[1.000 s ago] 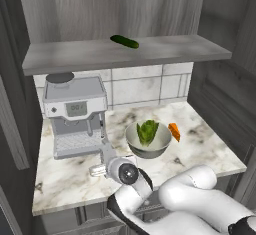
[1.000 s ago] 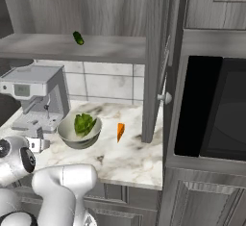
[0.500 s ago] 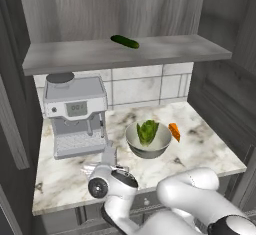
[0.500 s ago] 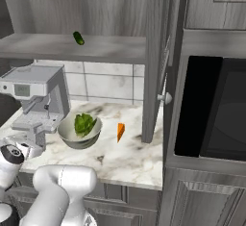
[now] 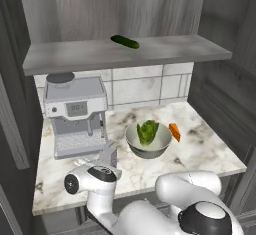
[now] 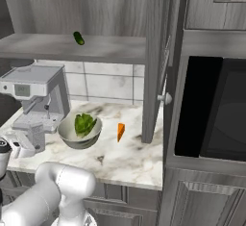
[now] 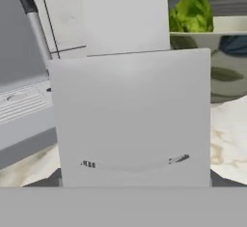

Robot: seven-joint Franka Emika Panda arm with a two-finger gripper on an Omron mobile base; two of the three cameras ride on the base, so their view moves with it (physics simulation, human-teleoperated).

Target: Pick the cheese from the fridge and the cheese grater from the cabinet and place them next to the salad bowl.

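Left base view: cheese grater (image 5: 108, 155) standing on the marble table (image 5: 200, 151), just in front of the coffee machine (image 5: 76, 115) and left of the salad bowl (image 5: 148, 140). Lower half of it hidden behind the arm's wrist, so the tool itself can't be made out here. Cheese (image 5: 174, 131) sitting right beside the bowl's right rim, maybe touching — hard to say. Green cucumber (image 5: 124, 41) lying up on the cabinet (image 5: 125, 54) shelf.

Right base view: same layout from the other side. Grater (image 6: 32, 136) near the left edge, partly cut off by the arm, in front of the machine (image 6: 36, 96). Bowl (image 6: 79, 132) with lettuce in the middle, cheese (image 6: 120, 131) a little apart to its right. Cucumber (image 6: 79, 38) tiny on the shelf.

Hand view: grater (image 7: 132, 115) blocking almost everything — a plain grey face, blurry, perforations not readable. Fingertips (image 7: 217, 178) barely peeking out at its bottom corners, so the tool (image 7: 135, 185) looks spread wide on either side of the grater; actual contact impossible to confirm. Bit of bowl (image 7: 212, 62) behind at upper right.
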